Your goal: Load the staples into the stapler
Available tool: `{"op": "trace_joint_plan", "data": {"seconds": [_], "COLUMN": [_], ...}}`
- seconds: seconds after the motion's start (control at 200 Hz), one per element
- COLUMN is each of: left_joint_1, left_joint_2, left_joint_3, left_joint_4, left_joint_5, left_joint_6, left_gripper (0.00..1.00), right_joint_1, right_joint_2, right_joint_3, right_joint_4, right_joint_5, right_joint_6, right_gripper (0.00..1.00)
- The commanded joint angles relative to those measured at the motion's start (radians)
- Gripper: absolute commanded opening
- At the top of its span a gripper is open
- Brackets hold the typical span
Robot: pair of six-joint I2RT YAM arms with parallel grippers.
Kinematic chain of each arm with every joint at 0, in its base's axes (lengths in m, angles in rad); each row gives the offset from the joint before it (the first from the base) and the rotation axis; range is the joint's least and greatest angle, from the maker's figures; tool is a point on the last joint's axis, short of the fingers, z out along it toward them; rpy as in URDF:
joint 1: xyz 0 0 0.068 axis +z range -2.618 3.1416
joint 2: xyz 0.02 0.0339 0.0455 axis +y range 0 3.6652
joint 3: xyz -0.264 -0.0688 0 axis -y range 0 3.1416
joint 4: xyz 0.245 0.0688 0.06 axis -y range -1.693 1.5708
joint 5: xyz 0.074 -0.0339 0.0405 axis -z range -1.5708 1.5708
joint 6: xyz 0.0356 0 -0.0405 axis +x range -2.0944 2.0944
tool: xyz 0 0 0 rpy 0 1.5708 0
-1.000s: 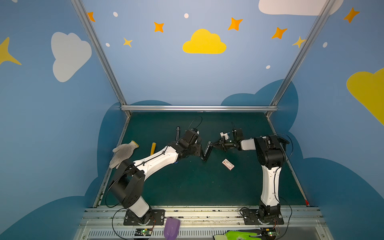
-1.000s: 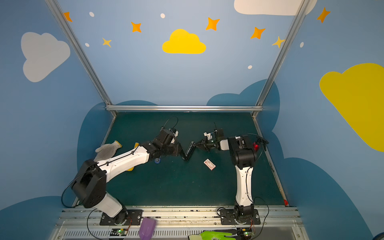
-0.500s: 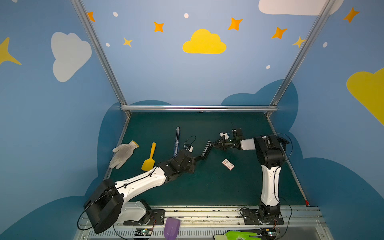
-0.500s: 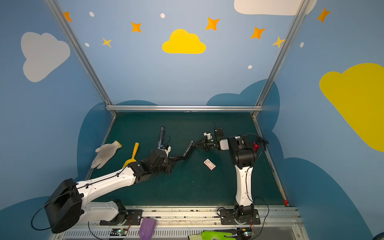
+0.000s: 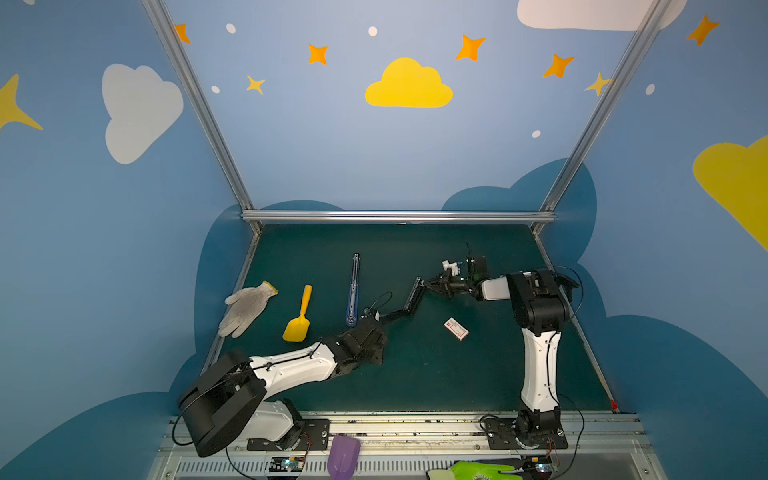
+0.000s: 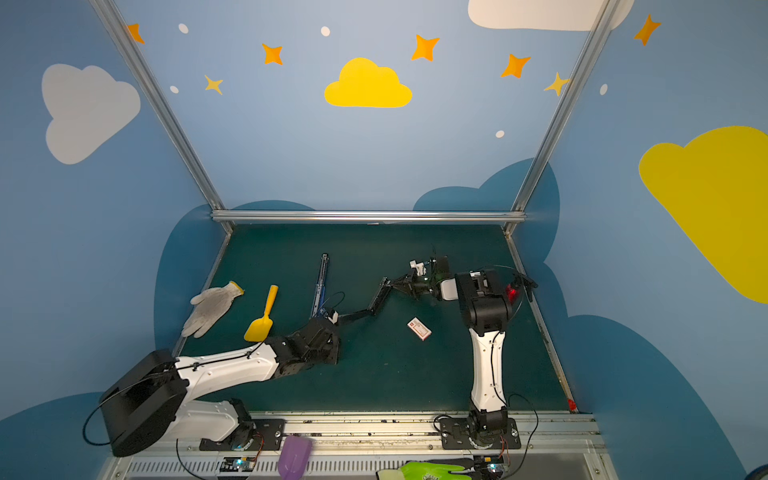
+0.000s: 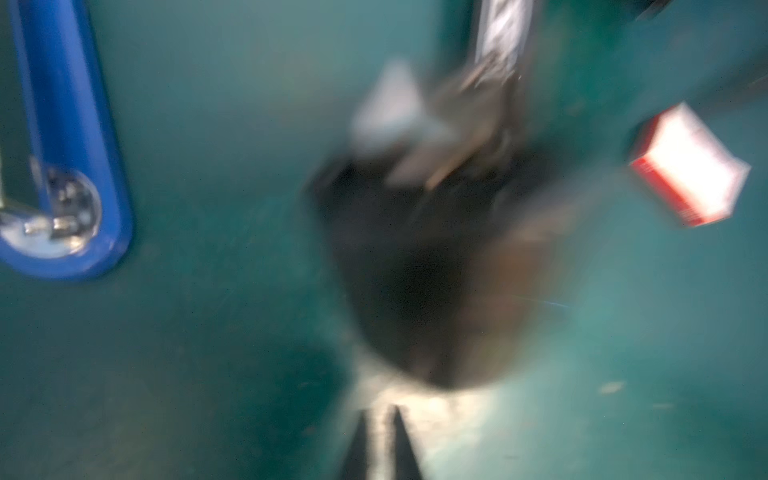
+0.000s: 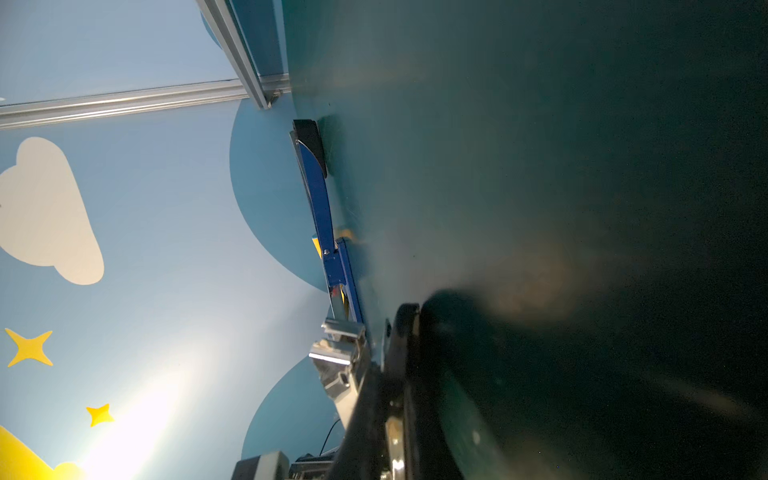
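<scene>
We found the staples box on the mat, right & near of the stapler. Right gripper clamped its far end. Left gripper had just swung nearer and shut at its near end, grip unclear; stapler prob. open now.

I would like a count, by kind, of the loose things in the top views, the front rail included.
Gloves: 2 (white glove, green glove)
Scoops: 2 (yellow scoop, purple scoop)
Staplers: 2 (blue stapler, black stapler)
Boxes: 1 (staple box)
Others: 1 (red and black thing)
Total: 8
</scene>
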Motion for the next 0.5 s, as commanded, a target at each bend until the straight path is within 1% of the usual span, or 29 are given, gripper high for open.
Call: {"op": "trace_joint_plan", "data": {"seconds": [0.0, 0.135, 0.295, 0.466, 0.496], "left_joint_1": [-0.005, -0.010, -0.033, -0.047, -0.047], "left_joint_2": [0.032, 0.044, -0.047, -0.149, -0.167], "left_joint_3": [-0.004, -0.005, -0.001, 0.000, 0.001], "left_joint_4": [-0.005, -0.008, -0.071, -0.153, -0.160], "left_joint_5": [-0.024, -0.022, -0.036, -0.061, -0.062], "left_joint_6": [-0.014, -0.018, -0.028, -0.062, -0.068], "left_gripper": [0.04, 0.04, 0.05, 0.17, 0.21], "right_joint_1": [-0.018, -0.017, -0.017, -0.018, -0.017], "right_joint_2": [0.062, 0.064, 0.066, 0.071, 0.073], "right_joint_3": [-0.003, -0.007, -0.007, -0.008, -0.007], "right_joint_4": [-0.049, -0.046, -0.050, -0.035, -0.036], "right_joint_5": [0.134, 0.137, 0.135, 0.131, 0.130], "right_joint_6": [0.000, -0.003, -0.011, -0.003, -0.003], "right_gripper": [0.00, 0.00, 0.00, 0.00, 0.00]}}
